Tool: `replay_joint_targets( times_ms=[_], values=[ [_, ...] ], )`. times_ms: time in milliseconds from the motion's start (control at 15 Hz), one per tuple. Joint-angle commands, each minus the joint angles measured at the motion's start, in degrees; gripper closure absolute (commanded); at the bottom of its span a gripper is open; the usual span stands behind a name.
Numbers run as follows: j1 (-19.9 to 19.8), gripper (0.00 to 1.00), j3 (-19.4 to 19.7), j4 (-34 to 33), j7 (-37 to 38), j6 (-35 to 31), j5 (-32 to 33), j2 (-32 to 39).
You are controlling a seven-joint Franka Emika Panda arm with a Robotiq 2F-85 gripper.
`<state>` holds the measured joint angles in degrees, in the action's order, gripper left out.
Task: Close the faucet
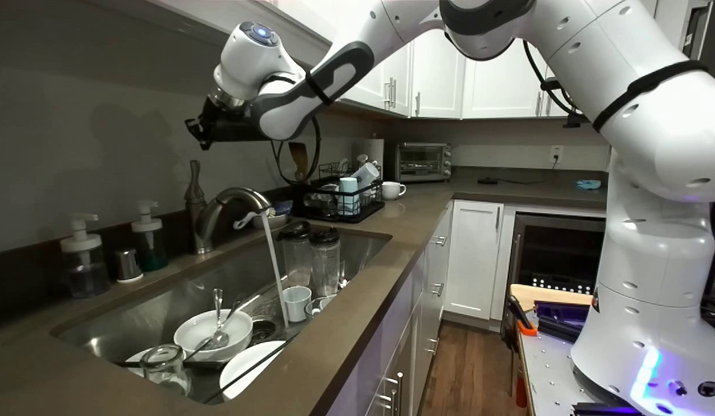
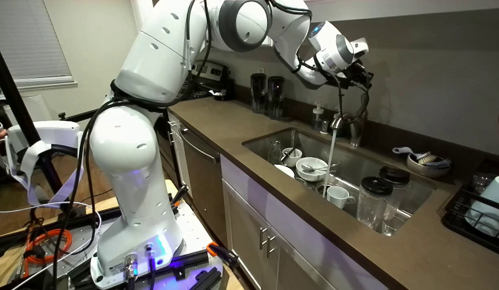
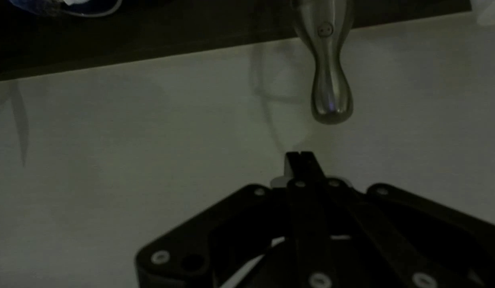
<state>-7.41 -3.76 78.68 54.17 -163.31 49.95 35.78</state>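
Note:
The silver-grey faucet (image 1: 205, 228) stands at the back edge of the sink, and water runs from its curved spout in both exterior views; it also shows in an exterior view (image 2: 356, 132). Its lever handle (image 1: 194, 180) points up from the top of the base. In the wrist view the bulb-ended handle (image 3: 331, 92) hangs down from the top edge of the dark picture. My gripper (image 3: 299, 154) is shut with its fingertips together and nothing between them. It is apart from the handle and, in both exterior views, above the faucet (image 1: 198, 134) (image 2: 369, 80).
The sink (image 1: 126, 312) holds bowls, a cup, glasses and clear bottles with black lids (image 2: 374, 186). Soap bottles (image 1: 83, 254) stand beside the faucet. A brush bowl (image 2: 427, 166) and a black dish rack (image 1: 357, 211) stand on its other side. The wall (image 3: 151, 180) rises behind.

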Motion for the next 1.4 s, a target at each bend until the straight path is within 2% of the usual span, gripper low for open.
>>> replay_joint_targets(
  times_ms=[0, 667, 1333],
  values=[
    [2.0, 0.97, 2.0, -2.2, 5.3, -1.8, 1.0, 1.6],
    [2.9, 0.97, 1.6, -7.5, 6.5, -3.6, 0.1, 6.7],
    [1.6, 0.97, -0.1, -3.6, 1.3, 0.1, -0.4, 4.4]
  ],
)
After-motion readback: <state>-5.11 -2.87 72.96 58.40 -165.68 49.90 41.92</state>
